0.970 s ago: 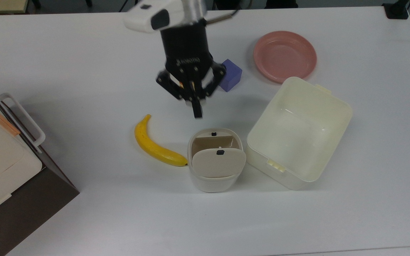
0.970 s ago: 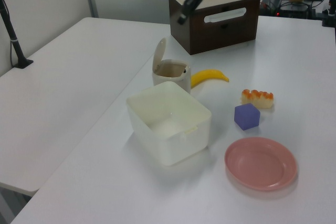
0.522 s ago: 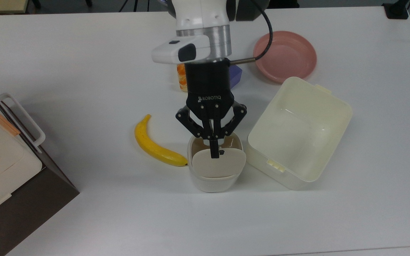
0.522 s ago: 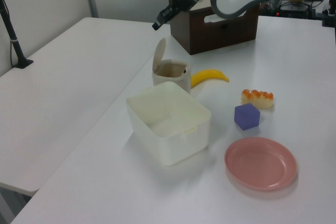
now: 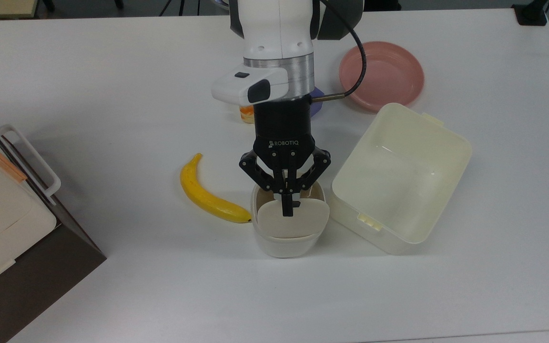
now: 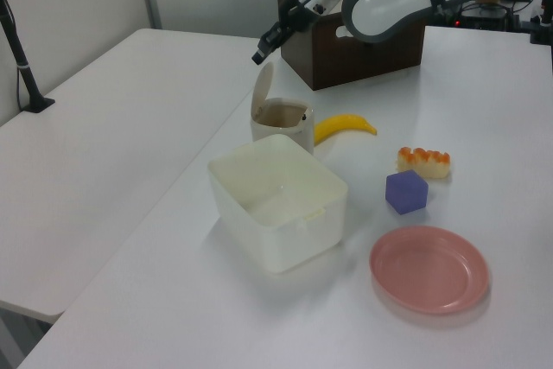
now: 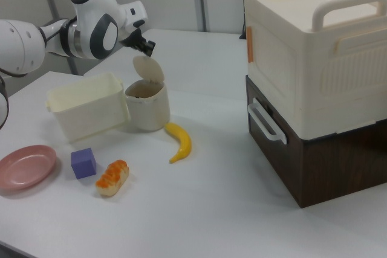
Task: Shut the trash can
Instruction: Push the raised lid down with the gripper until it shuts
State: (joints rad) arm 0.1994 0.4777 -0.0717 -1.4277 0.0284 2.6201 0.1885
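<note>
A: Where do your jaws stand, operator?

B: Your gripper (image 5: 287,209) hangs over the trash can (image 5: 286,238), its jaws clenched together with nothing between them. In the top view their tip lies across the upper edge of the lid (image 5: 289,220), beside its small black button. In the left view the gripper (image 6: 258,54) sits just above the top of the raised lid (image 6: 262,92); whether it touches, you cannot tell.

A: And the trash can itself?

B: Directly under the jaws, on the white surface (image 5: 112,85). Its lid stands upright on the hinge, so the can (image 7: 147,108) is open, and the right view shows the dark inside below the flap (image 7: 149,70), with the gripper (image 7: 147,45) near the flap's upper edge.

A: What lies round the jaws?

B: On the top view's left of them, the banana (image 5: 206,194), its tip almost at the can's wall. On the top view's right of them, the cream tub (image 5: 401,176), close beside the can. Beyond the jaws, toward the arm's base, the purple block (image 6: 406,192) and the orange food piece (image 6: 423,162), partly under the wrist in the top view, and farther off the pink plate (image 5: 381,75). Well apart on the top view's left stands the cream box on its brown base (image 7: 314,83).
</note>
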